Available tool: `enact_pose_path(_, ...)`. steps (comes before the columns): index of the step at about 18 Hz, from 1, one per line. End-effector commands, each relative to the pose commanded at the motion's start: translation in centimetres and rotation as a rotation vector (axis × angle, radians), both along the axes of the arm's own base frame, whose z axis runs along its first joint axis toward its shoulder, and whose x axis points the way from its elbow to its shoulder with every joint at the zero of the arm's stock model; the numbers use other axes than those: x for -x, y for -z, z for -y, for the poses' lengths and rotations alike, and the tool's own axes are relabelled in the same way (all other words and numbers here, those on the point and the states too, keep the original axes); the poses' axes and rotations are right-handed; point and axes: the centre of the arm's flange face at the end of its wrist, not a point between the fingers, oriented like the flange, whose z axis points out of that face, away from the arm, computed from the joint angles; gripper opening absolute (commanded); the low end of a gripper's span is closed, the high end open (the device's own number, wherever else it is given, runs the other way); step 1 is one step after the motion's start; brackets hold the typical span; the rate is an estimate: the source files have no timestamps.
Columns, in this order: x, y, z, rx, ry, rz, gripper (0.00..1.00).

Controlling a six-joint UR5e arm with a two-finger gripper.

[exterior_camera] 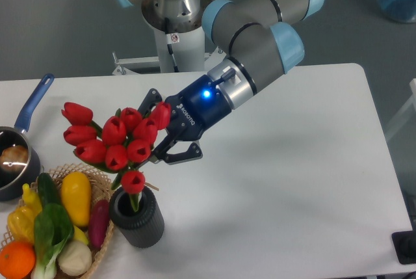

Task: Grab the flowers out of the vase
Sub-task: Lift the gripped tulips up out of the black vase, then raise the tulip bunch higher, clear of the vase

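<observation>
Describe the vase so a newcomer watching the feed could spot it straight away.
Look at the white table, near its front-left edge, just right of the wicker basket of vegetables. The vase is the short dark grey ribbed cylinder there, the only container holding red tulips.

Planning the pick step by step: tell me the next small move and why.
Probably lift the hand straight up. Its fingers appear closed around the bunch of red tulips just under the blooms, while the stems still sit inside the ribbed dark grey cylindrical vase.
</observation>
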Motion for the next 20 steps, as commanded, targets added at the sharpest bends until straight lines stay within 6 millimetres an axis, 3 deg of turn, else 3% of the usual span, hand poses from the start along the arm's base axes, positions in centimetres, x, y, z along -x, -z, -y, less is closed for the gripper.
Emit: enact_pose_path(20, 2.1, -2.3, 2.7, -0.029, -0.054, 0.051, 0.40)
